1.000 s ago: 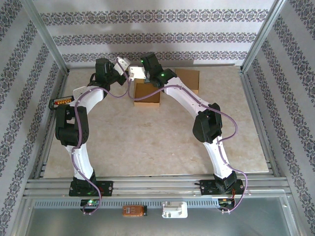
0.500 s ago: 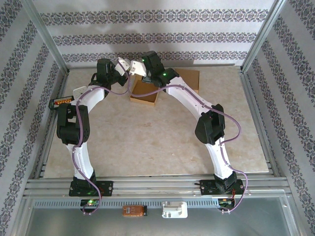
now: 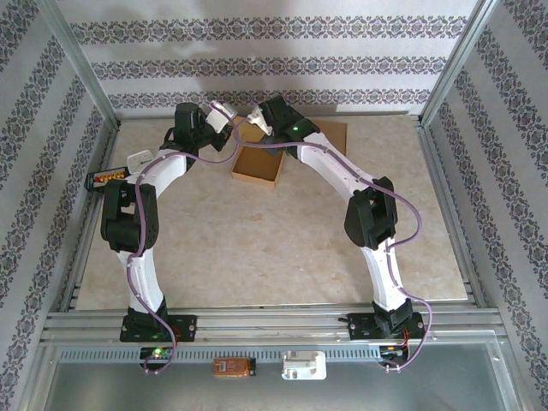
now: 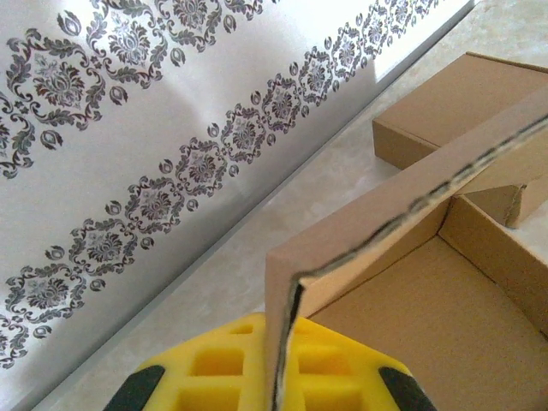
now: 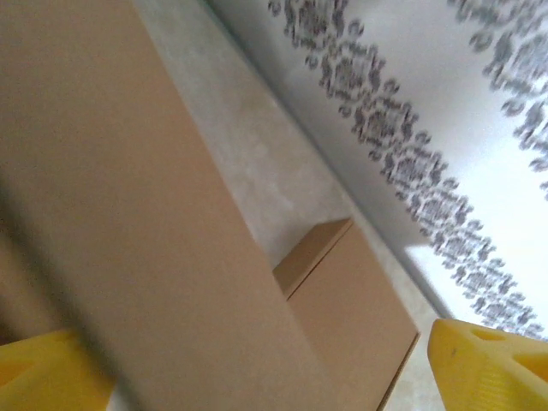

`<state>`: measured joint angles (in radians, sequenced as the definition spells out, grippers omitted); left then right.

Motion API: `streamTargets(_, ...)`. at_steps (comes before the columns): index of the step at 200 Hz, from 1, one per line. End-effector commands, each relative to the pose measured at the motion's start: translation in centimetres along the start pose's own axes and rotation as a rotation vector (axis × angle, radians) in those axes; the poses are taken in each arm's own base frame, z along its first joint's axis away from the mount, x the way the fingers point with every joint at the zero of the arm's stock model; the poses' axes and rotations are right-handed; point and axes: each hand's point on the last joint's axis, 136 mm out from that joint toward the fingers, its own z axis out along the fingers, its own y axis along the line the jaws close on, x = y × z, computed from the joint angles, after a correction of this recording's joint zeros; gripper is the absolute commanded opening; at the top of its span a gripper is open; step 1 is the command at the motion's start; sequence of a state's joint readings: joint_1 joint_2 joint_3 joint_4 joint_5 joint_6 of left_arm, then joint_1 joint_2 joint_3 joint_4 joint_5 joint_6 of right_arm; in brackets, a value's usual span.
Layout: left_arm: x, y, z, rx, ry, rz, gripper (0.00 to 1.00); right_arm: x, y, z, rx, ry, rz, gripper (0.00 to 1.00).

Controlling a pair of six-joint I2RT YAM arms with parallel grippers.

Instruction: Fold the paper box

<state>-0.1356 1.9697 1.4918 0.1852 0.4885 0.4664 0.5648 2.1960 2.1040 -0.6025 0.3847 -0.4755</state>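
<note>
Paper box (image 3: 255,165), position: far centre of the table (image 3: 257,248), a shallow open tray of brown cardboard lying skewed to the table edges. Its far end sits under the two wrists.
Left gripper (image 4: 284,381), state: clenched on the box's flap (image 4: 368,227). One yellow finger (image 4: 214,372) lies on each side of the cardboard edge, which stands upright between them.
Flap, attitude: raised off the tray, running away from the left gripper toward upper right and leaning over the tray's interior.
Box relative to left gripper: tray floor lies just beyond and to the right of the fingers in the left wrist view. The inner walls meet at a corner there.
Right gripper (image 5: 265,381), state: released, yellow fingertips wide apart at the bottom corners of the right wrist view.
Box relative to right gripper: a blurred brown panel passes between the fingers with a clear gap to the right-hand one. Contact on the other side cannot be told.
Grippers, overhead: close together above the box's far edge, left gripper on the left.
Second cardboard piece (image 3: 330,137): flat, behind and right of the box, near the back wall (image 3: 274,64).
Small orange item (image 3: 107,176): left table edge, well apart from the box, too small to identify.
</note>
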Motion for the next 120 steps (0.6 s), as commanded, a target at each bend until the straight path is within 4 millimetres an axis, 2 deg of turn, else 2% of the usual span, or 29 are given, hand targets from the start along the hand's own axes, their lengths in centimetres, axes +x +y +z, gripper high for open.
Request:
streamTargets(1, -1.0, 0.1, -0.2, -0.012, -0.006, -0.001, 0.0, 0.7, -1.8, -2.1, 0.034, 0.016, 0.075, 0.91)
streamTargets(52, -0.4, 0.5, -0.2, -0.037, 0.026, 0.0, 0.0, 1.7, -1.9, -3.1, 0.018, -0.013, 0.119, 0.86)
streamTargets(69, -0.4, 0.6, -0.2, -0.038, 0.026, -0.003, 0.0, 2.1, -2.1, -3.2, 0.018, -0.009, 0.127, 0.8)
streamTargets(99, -0.8, 0.6, -0.1, -0.039, 0.014, -0.013, 0.0, 2.3, -2.2, -2.9, 0.019, 0.003, 0.134, 0.63)
streamTargets(120, -0.9, 0.6, -0.1, -0.038, 0.012, -0.02, 0.0, 2.4, -2.1, -2.5, 0.004, 0.005, 0.154, 0.58)
